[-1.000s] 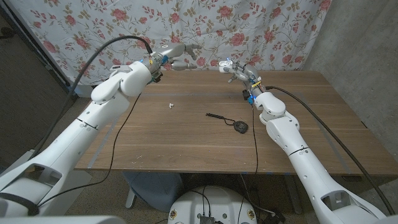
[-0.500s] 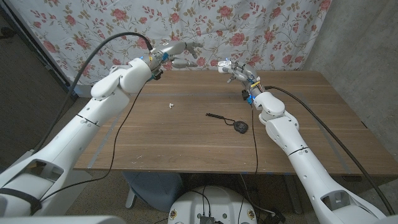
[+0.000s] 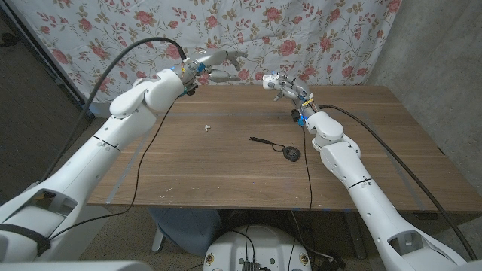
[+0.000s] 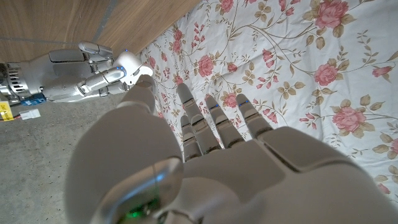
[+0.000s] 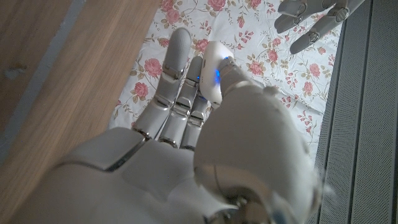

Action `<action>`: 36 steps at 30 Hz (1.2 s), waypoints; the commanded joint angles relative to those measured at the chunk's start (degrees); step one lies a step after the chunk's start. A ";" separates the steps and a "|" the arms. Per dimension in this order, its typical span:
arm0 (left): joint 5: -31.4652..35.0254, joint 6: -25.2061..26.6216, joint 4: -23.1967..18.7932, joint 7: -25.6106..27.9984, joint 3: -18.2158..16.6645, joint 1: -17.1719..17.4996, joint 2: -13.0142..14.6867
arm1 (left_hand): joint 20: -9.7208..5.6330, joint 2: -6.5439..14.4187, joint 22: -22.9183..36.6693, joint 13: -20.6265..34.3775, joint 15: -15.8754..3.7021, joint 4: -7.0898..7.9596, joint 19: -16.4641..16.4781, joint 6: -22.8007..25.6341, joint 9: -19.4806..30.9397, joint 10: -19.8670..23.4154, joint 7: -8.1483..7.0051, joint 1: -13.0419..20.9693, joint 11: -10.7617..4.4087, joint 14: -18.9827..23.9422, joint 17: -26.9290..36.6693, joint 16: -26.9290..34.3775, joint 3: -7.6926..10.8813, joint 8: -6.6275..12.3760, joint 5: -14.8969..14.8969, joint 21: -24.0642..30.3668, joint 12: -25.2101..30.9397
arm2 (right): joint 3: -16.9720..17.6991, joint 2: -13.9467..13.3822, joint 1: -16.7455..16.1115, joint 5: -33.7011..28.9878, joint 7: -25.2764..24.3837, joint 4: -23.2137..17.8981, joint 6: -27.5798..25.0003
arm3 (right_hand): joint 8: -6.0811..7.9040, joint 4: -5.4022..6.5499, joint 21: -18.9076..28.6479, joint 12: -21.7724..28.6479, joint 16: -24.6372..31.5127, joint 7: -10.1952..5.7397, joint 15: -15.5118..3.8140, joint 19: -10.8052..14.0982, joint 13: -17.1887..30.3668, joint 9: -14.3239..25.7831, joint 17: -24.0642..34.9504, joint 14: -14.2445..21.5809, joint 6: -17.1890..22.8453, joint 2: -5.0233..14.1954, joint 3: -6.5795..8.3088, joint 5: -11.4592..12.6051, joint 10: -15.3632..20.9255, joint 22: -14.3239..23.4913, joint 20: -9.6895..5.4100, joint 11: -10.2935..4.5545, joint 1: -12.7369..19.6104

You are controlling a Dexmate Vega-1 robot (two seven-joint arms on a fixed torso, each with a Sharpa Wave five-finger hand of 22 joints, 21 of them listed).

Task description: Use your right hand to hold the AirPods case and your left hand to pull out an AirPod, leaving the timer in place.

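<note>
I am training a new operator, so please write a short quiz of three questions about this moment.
1. True or false: the right hand holds the white AirPods case above the table.
2. The left hand is: A) gripping the case; B) open with fingers spread, apart from the case; C) closed in a fist.
3. What dark thing lies on the wood near the right arm?

Key: 1 true; 2 B; 3 the black timer with its cord.
</note>
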 commanded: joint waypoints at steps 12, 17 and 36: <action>2.09 0.29 0.08 -3.80 2.83 -3.46 0.10 | 0.33 0.44 0.24 -0.33 0.31 0.00 -0.22 -0.71 -0.05 -0.25 -0.07 0.18 0.19 -1.40 -0.11 0.21 -0.37 -0.10 0.06 -0.35 -1.40 | -0.80 -0.22 0.25 -0.36 0.64 -0.18 -0.53 | -0.32 0.19 0.56 0.20 -0.07 0.06 -10.17 -14.80 0.56 0.11 0.38 3.43 0.49 0.28 0.44 0.36 7.26 0.14 -6.20 -6.81 0.12; 3.14 0.19 0.04 -3.47 3.56 -4.19 -0.28 | 0.51 0.71 0.24 -0.39 0.51 0.14 -0.42 -0.46 -0.05 -0.44 -0.04 0.02 0.20 -1.61 -0.12 0.22 -0.39 0.02 0.08 -0.42 -1.70 | -0.87 -0.31 0.14 -0.91 0.35 -0.09 -0.12 | -0.33 0.20 0.62 0.18 -0.09 0.20 -10.17 -14.87 0.56 0.11 0.40 3.42 0.48 0.30 0.44 0.38 7.29 0.15 -6.20 -6.92 0.11; 1.81 -3.67 3.35 -2.64 5.19 -7.11 -2.41 | 0.51 0.29 0.25 -1.10 0.52 1.18 -0.67 0.11 -0.21 0.74 0.52 -2.96 0.29 -1.36 -0.49 0.38 -1.18 0.15 -0.09 -0.45 -2.85 | -0.35 -0.28 0.44 0.00 1.39 0.98 0.79 | -0.35 0.15 0.91 0.13 -0.08 0.19 -10.21 -15.08 0.67 0.10 0.51 3.45 0.48 0.22 0.43 0.44 7.19 0.17 -6.22 -6.90 0.13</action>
